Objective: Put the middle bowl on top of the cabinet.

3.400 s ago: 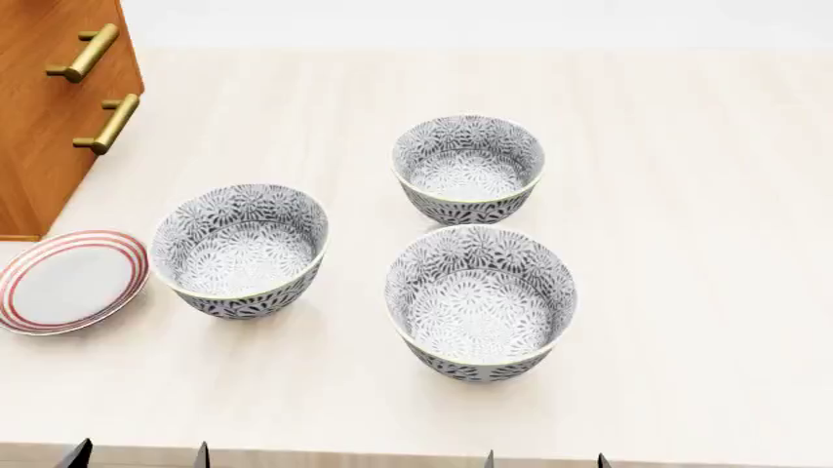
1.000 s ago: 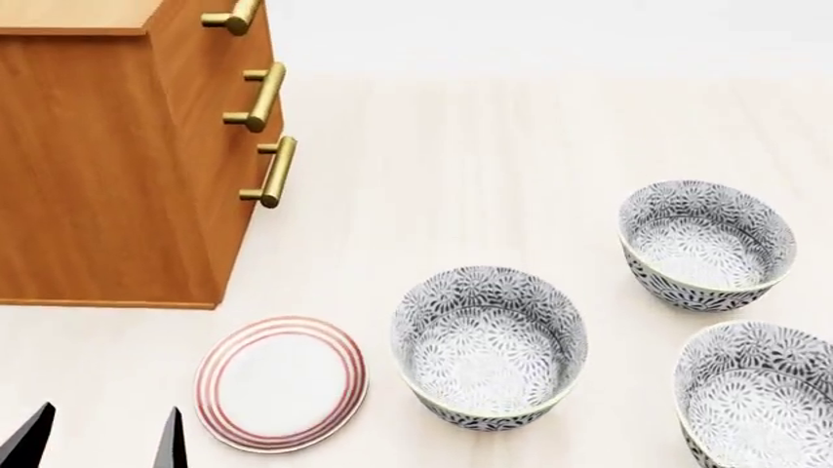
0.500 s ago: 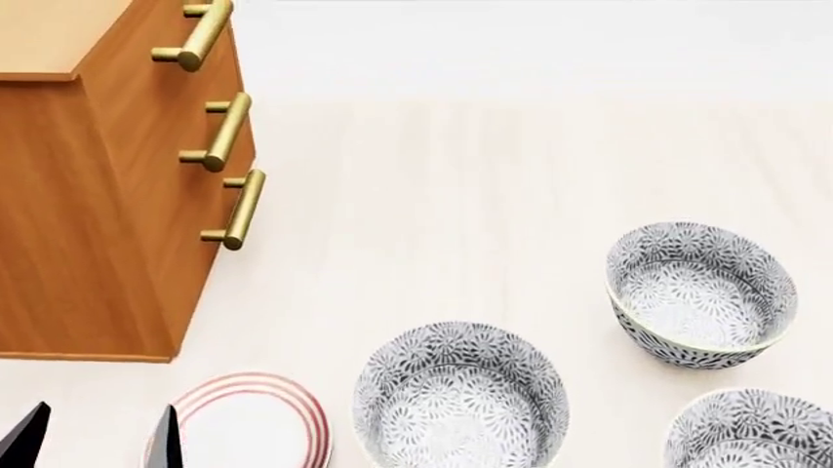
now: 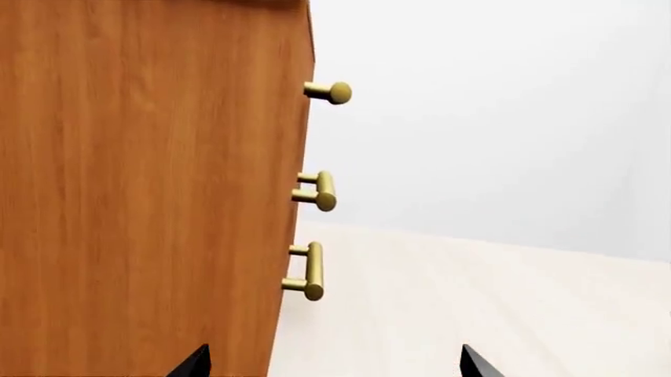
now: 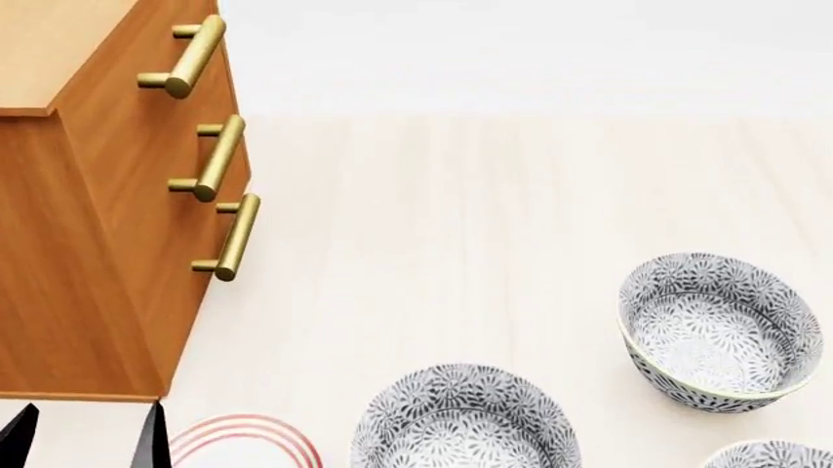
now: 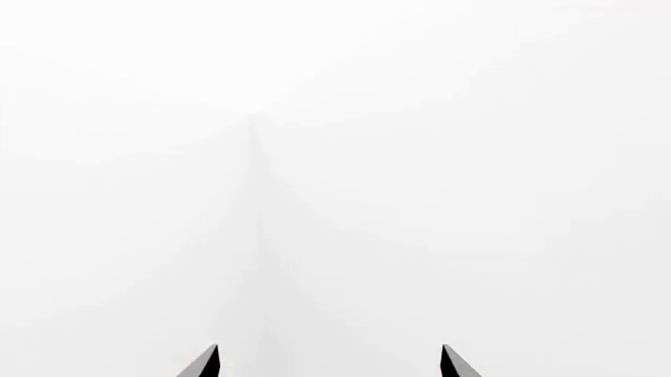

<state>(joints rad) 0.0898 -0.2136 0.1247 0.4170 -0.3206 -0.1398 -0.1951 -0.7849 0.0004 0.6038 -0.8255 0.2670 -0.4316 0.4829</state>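
Note:
Three look-alike grey-and-white floral bowls stand on the pale table in the head view. Counted from left to right, the middle bowl (image 5: pixel 720 327) is at the right. A second bowl (image 5: pixel 462 421) is at the lower centre and the third (image 5: pixel 775 455) is cut off by the lower right corner. The orange-brown cabinet (image 5: pixel 92 263) with brass bar handles (image 5: pixel 225 239) fills the left; its side shows in the left wrist view (image 4: pixel 147 196). My left gripper (image 5: pixel 86 444) (image 4: pixel 333 365) is open and empty beside the cabinet's base. My right gripper (image 6: pixel 329 365) is open, facing blank white, and out of the head view.
A flat white plate with red rings (image 5: pixel 248 444) lies between the left gripper and the nearest bowl, partly cut off by the picture's lower edge. The table (image 5: pixel 495 214) runs back to a white wall.
The head view has shifted: cabinet, plate and bowls have slid lower in the picture, and the third bowl is nearly out of it. Both grippers stay open and empty.

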